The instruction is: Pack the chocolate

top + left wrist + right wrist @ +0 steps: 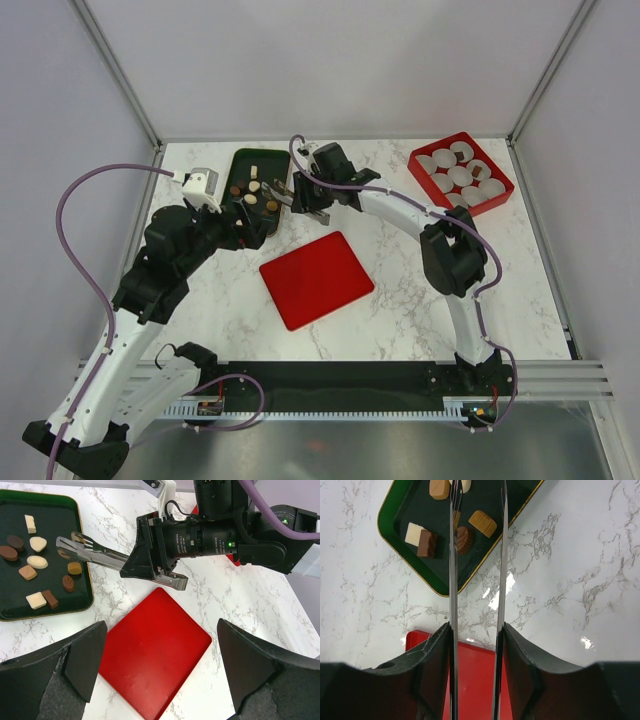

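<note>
Up-left of the red lid (316, 279) you see the green tray (243, 160) of chocolate (254, 186), with the left gripper (248, 213) and the right gripper (300, 195), holding tongs (277, 200), at its lid-facing edge; up-right of the lid sits the red box (437, 144).

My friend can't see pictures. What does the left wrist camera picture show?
The right gripper holds metal tongs with their tips over a dark green tray of small brown and cream chocolates. Below, a flat red square lies on the marble table, framed by the open left gripper.
</note>
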Tool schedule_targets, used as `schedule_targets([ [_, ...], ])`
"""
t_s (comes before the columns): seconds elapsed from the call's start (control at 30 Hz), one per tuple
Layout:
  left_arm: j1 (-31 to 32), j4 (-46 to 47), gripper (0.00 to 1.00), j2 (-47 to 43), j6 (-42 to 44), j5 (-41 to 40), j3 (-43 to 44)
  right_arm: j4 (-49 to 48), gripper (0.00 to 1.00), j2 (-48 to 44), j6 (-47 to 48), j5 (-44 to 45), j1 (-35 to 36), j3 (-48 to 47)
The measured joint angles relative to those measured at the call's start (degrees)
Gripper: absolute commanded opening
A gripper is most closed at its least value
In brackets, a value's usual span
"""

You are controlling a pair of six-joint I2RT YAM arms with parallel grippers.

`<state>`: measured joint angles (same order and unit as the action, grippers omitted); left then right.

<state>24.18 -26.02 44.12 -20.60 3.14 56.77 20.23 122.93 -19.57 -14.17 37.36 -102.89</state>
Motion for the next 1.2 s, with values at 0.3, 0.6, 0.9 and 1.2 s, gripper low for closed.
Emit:
schedule_targets([
  [0.3,0.00,0.02,0.99,0.00,0.00,0.00,0.00,0.76,0.52,0.00,1.84,2.51,0.92,0.42],
  [0.6,0.00,0.00,0.99,-0.02,0.00,0.00,0.00,2.49,0.52,0.02,3.39,5.05,1.97,1.14],
  [0.9,0.00,0.00,0.99,-0.02,0.00,-0.02,0.00,3.02,0.52,0.02,3.96,4.98,2.82,1.14],
  [1.2,0.00,0.00,1.00,-0.04,0.00,-0.04,0.00,5.46,0.51,0.02,5.11,5.25,3.43,0.87],
])
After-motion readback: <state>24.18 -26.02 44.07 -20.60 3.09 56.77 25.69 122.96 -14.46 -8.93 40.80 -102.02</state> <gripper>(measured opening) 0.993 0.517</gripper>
